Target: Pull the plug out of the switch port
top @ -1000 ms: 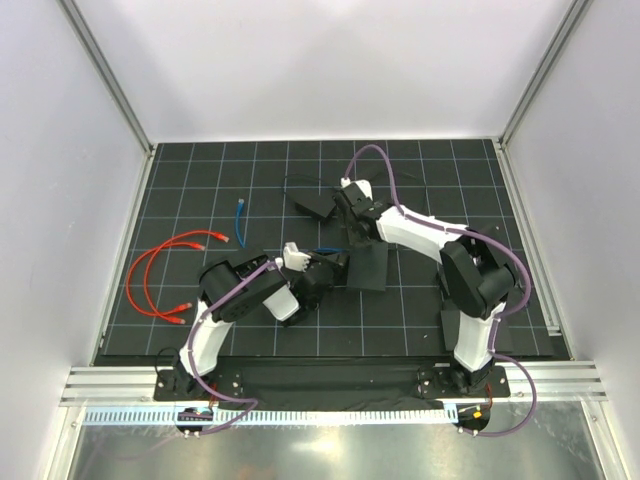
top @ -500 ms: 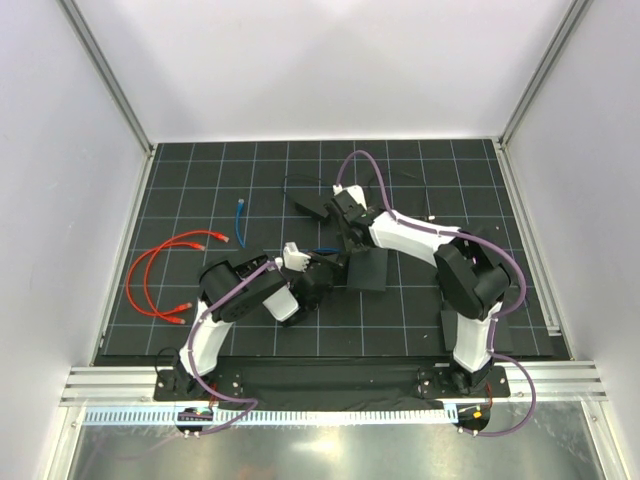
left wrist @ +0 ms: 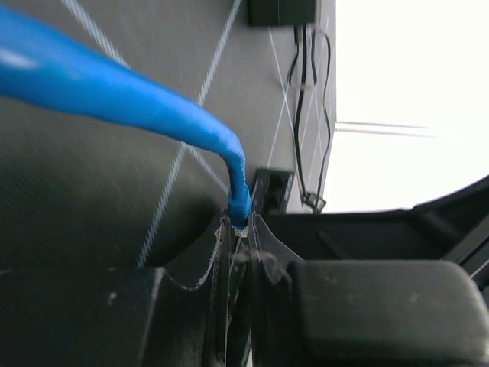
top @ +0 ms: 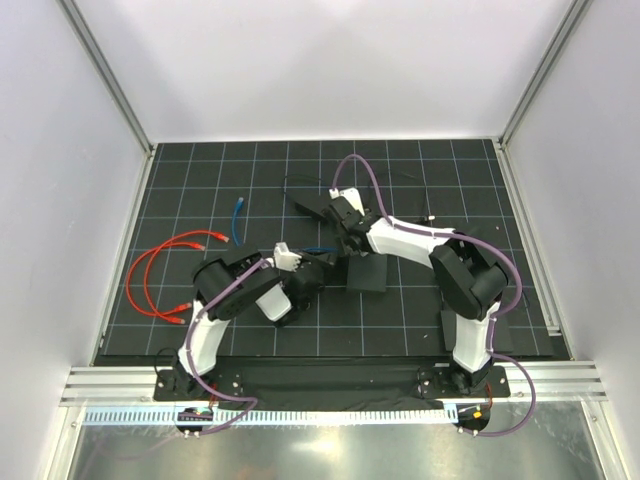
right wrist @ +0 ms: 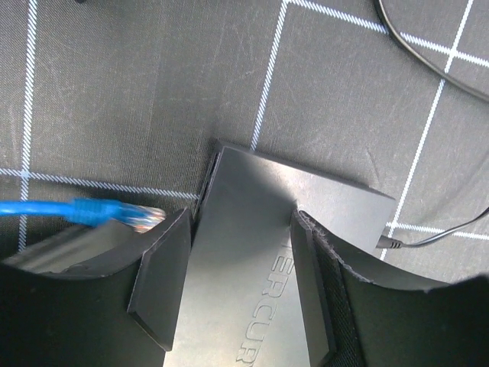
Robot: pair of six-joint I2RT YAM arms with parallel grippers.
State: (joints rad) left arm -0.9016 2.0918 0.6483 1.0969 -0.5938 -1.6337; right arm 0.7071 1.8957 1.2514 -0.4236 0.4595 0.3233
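Observation:
The switch (top: 368,272) is a flat matte-black box with raised lettering (right wrist: 267,252), lying mid-mat. My right gripper (top: 350,240) is part open at it, one finger at the box's left edge and the other over its top. The plug (right wrist: 137,216), clear-tipped on a blue cable, sits outside the port, a short gap from the switch's socket edge. My left gripper (top: 316,268) is just left of the switch and is shut on that plug (left wrist: 239,220) at the end of its blue boot (left wrist: 241,229). The sockets themselves are mostly hidden.
A looped red cable (top: 160,270) lies at the left of the mat. The blue cable's loose end (top: 240,205) is behind it. A black power brick (top: 312,205) with a thin black cord (right wrist: 428,46) lies behind the switch. White walls enclose the mat.
My left gripper has drawn back a little to the left with the plug. The right gripper has settled over the switch.

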